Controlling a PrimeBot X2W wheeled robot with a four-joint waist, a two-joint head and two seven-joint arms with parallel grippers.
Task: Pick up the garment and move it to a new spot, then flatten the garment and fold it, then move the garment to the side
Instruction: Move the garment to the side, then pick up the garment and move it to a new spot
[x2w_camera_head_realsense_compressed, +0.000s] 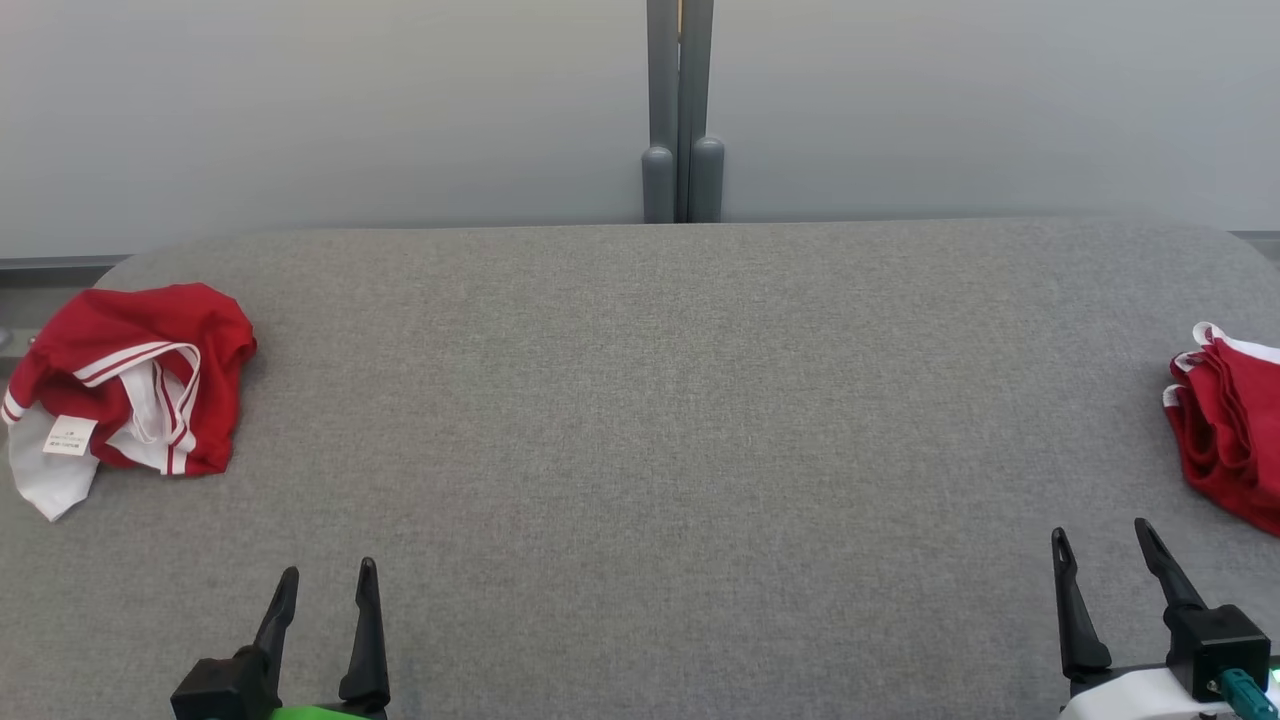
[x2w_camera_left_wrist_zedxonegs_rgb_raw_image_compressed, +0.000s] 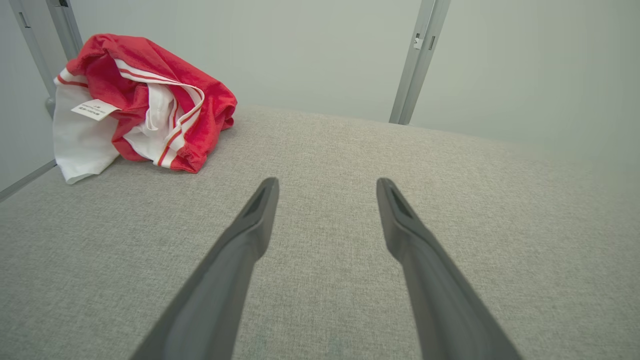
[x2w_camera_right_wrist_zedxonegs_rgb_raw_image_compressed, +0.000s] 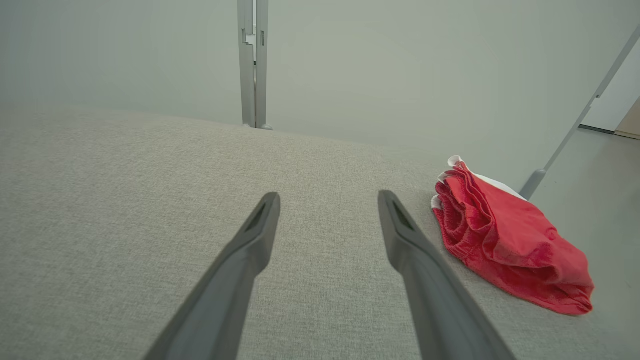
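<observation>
Crumpled garment (x2w_camera_head_realsense_compressed: 130, 380) is lying at the far left edge of the grey table (x2w_camera_head_realsense_compressed: 640, 400), a red heap with its white lining and a sewn label (x2w_camera_head_realsense_compressed: 70, 436) turned outward. Left gripper (x2w_camera_head_realsense_compressed: 328, 568) is hovering low over the near edge, fingers spread fully apart and holding nothing. Right gripper (x2w_camera_head_realsense_compressed: 1100, 528) is sitting at the near right in the same wide, empty state. Key relation: from the left gripper the heap is lying forward and to its left, well apart, with bare cloth surface between. The left wrist view is showing it off to the upper left of the fingers rather than between them. The heap is presenting no clean long axis. It is running slightly broader across the table than deep, with the white lining trailing toward the near-left corner. The left arm is clearly the nearer one, while the right gripper is sitting across the whole table width from it. A second, folded garment (x2w_camera_head_realsense_compressed: 1235, 420) is resting at the right edge just beyond the right gripper and is probably already dealt with. Judgement: the pick-up is not yet begun, and the reach is calling for the left arm to swing leftward and forward before closing.
</observation>
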